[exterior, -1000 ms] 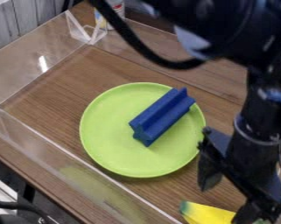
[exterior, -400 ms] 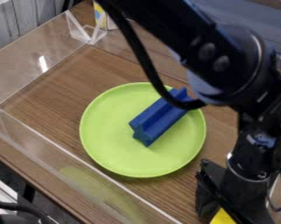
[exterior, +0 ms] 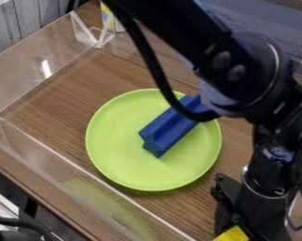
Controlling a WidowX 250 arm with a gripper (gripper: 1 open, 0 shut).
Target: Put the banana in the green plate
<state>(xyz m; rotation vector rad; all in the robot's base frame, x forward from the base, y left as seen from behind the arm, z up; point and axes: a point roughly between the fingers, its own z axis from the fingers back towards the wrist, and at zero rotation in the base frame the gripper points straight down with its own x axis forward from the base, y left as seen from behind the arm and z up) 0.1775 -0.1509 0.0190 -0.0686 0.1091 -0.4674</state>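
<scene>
At the lower right corner of the frame the gripper (exterior: 247, 221) points straight down at the wooden table (exterior: 65, 99), fingers brought together. Only a sliver of the banana (exterior: 232, 230) shows there, yellow, right at the bottom edge beside the black fingers; the rest is hidden by the arm. Whether the fingers really clamp it I cannot see, but the jaws are closed right where the banana lies, so my read is a grasp just made.

The green plate (exterior: 116, 141) sits centre frame, up and left of the gripper, near but not touching it. A dark blue block (exterior: 175, 124) lies on the plate's upper right part, running diagonally, one end near the rim.

Step in hand: secure the grasp, then lift. To do it well:
- check the banana comes up with the fingers; smooth curved plastic can slip or pivot if pinched off-centre
- lift straight up first, enough to clear the plate's low rim
- carry up-left in the frame toward the plate's bare lower left area, away from the block
- lower close to the plate before opening, so the banana does not roll or bounce out

Risks: knocking the block, or dragging the banana against the rim and shifting the plate. A clear wall (exterior: 34, 66) runs along the left side, well apart from the path.
</scene>
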